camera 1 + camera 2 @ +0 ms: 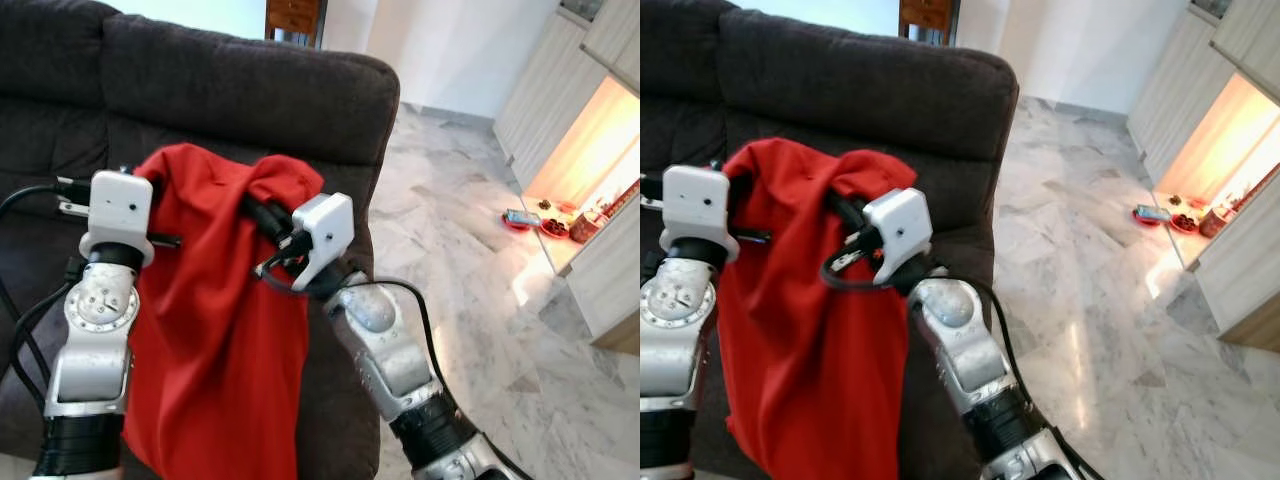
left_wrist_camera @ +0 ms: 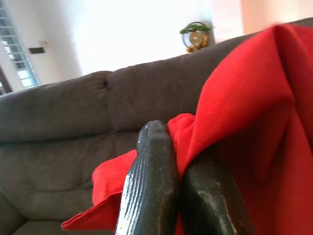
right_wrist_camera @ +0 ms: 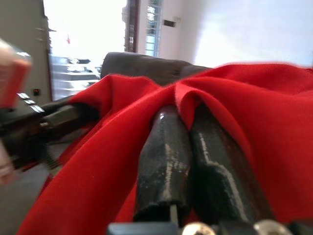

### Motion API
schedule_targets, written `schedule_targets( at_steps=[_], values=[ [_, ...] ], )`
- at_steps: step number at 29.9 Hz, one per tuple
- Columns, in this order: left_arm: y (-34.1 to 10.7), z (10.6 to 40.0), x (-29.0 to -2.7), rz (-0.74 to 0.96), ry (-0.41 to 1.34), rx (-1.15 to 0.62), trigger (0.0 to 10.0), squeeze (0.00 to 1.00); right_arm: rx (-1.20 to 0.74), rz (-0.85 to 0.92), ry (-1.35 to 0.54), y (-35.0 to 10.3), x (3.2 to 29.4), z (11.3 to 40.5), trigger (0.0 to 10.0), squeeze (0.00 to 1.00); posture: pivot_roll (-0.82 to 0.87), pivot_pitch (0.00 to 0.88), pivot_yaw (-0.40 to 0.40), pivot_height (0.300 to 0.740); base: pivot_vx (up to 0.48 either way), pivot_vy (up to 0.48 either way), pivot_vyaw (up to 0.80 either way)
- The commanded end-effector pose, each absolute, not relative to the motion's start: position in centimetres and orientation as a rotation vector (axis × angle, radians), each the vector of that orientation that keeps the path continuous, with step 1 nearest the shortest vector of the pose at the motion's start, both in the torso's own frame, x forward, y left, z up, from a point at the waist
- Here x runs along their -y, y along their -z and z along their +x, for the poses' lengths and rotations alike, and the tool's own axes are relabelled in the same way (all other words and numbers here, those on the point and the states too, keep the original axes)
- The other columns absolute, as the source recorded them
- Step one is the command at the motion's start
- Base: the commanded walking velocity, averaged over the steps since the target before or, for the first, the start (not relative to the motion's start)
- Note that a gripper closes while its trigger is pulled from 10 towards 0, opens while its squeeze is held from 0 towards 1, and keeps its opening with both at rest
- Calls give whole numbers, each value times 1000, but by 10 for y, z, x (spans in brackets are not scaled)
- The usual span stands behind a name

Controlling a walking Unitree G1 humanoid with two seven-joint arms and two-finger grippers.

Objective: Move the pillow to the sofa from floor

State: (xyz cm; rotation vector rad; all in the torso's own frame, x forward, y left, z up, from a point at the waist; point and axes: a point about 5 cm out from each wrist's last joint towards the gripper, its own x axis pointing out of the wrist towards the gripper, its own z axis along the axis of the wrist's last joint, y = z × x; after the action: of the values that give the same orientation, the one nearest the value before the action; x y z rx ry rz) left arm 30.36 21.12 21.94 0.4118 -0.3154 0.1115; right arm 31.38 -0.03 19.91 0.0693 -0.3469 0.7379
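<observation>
Both silver arms rose in the foreground, holding the red pillow (image 1: 215,330) up in front of the dark grey sofa (image 1: 250,90). The left gripper (image 2: 182,161) was clamped on its upper left edge, the right gripper (image 3: 188,122) pinched a fold at its top right. The pillow hung limp between them, clear of the marble floor (image 1: 480,300).

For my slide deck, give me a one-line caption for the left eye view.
Both grippers, left gripper and right gripper, hold a red pillow up before the dark sofa.
</observation>
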Motion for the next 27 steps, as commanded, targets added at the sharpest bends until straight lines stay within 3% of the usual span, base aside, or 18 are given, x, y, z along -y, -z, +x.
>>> schedule_targets(
  at_steps=[1, 8, 9, 10, 16, 18, 24, 25, 26, 27],
  values=[
    [-216, 306, -197, 393, -22, 306, 10000, 0, 398, 52, -716, -212, 1, 318, 10000, 0, 165, 0, -169, 740, 0, 0, 0],
    [-205, 306, -193, 432, 21, 239, 10000, 0, 377, 46, -691, -206, 1, 322, 10000, 0, 170, 0, -169, 740, 0, 0, 0],
    [-204, 306, -193, 432, 20, 235, 10000, 43, 378, 44, -689, -206, 0, 322, 10000, 0, 170, 0, -169, 740, 0, 0, 0],
    [-203, 306, -193, 438, 26, 227, 10000, 988, 372, 40, -687, -204, -2, 322, 10000, 0, 168, 0, -168, 740, 0, 0, 0],
    [-201, 305, -192, 437, 37, 216, 10000, 1000, 350, 30, -698, -198, -4, 320, 10000, 0, 169, 0, -168, 740, 0, 0, 0],
    [-200, 305, -191, 438, 41, 212, 10000, 1000, 329, 30, -694, -194, -3, 322, 10000, 1000, 168, 0, -168, 740, 0, 0, 0],
    [-200, 305, -191, 438, 44, 213, 10000, 1000, 332, 7, -676, -193, 0, 324, 10000, 1000, 166, 0, -168, 740, 0, 0, 0],
    [-199, 305, -191, 439, 45, 212, 10000, 1000, 329, -3, -665, -192, 1, 325, 10000, 533, 165, 0, -166, 740, 0, 0, 0],
    [-199, 305, -190, 440, 46, 211, 10000, 1000, 325, -10, -659, -191, 1, 325, 10000, 0, 165, 0, -167, 740, 0, 0, 0],
    [-198, 305, -190, 440, 46, 211, 10000, 1000, 319, -17, -652, -190, 2, 326, 10000, 0, 165, 0, -168, 740, 0, 0, 0]
  ],
)
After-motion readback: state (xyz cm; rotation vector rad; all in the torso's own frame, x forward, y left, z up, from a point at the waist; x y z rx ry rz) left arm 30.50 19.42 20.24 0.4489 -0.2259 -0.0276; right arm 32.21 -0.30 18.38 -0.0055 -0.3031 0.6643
